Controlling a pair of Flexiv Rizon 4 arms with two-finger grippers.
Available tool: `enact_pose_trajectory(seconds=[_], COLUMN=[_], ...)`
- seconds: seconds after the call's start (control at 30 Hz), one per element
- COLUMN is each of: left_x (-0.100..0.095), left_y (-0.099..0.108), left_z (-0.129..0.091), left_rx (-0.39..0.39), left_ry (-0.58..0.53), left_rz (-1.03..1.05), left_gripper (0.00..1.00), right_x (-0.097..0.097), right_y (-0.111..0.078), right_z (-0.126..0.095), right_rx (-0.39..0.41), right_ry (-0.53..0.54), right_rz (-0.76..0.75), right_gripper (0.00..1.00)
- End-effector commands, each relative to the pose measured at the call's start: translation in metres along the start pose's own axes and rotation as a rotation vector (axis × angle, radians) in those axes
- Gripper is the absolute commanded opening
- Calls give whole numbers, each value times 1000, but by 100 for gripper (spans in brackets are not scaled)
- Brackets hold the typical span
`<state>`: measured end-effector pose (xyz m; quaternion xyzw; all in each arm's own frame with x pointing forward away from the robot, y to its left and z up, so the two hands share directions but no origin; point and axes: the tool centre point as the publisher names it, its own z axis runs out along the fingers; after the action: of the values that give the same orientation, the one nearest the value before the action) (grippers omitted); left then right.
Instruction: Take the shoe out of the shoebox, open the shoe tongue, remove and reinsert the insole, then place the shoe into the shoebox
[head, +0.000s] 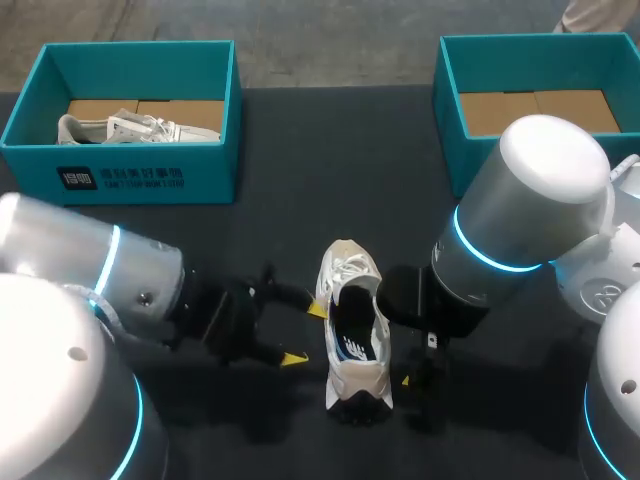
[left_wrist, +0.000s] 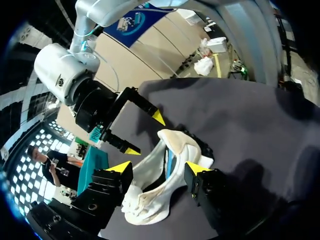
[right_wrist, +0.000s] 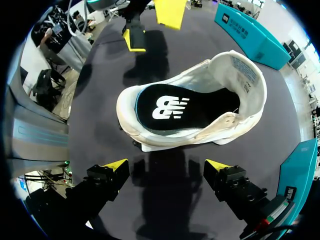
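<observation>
Sitting mid-way across the dark table (head: 300, 210), near side: white shoe (head: 352, 340), upright on its sole, btwn both arms, outside both boxes. Black insole (right_wrist: 170, 107) lies flat inside it. L tool (head: 305, 334) wide open, holding nothing, tips just left of shoe. R tool (right_wrist: 167, 165) also spread wide, empty, just right of shoe, not touching. Far-left shoebox (head: 215, 170) has a 2nd shoe (head: 130, 128) in it. Far-right shoebox (head: 447, 120) sits apart at the far right.

Two shoes (head: 355, 330) (head: 130, 128), two shoeboxes (head: 215, 170) (head: 450, 110), two grippers (head: 305, 334) (right_wrist: 166, 164)
</observation>
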<state>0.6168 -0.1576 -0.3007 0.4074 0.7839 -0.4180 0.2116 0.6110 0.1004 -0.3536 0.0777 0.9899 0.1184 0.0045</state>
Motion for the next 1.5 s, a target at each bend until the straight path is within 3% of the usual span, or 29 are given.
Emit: enact_pose_trajectory(seconds=[0.03,0.27,0.47,0.67,0.9,1.07,1.27,1.4,1.47,1.5], left_x=[-8,-7,-4,-2,-8,-12,-20,-31,-37,-40], left_y=[-5,-9,-10,-15,-20,-23,-24,-21,-20,-19], left_z=[-30,-47,-60,-63,-61,-58,-58,-58,-58,-58], left_rx=[-9,-10,-24,-20,-32,-27,-3,-5,-9,-15], left_ry=[155,244,342,436,520,592,703,743,779,798], left_rz=[12,44,58,76,88,95,102,124,131,138], left_gripper=[66,63,66,57,56,61,60,45,27,28], right_x=[1,1,-6,-15,-29,-42,-42,-42,-42,-42], right_y=[-1,-1,-37,-68,-106,-138,-138,-138,-138,-138], right_z=[1,1,-13,-33,-54,-67,-67,-67,-67,-67], right_rx=[-1,-1,-25,-22,27,42,42,42,42,42], right_ry=[-3,-3,12,-3,-14,-1,-1,-1,-1,-1], right_rz=[0,0,-18,-29,-33,-88,-88,-88,-88,-88], right_gripper=[100,100,100,100,100,100,100,100,100,100])
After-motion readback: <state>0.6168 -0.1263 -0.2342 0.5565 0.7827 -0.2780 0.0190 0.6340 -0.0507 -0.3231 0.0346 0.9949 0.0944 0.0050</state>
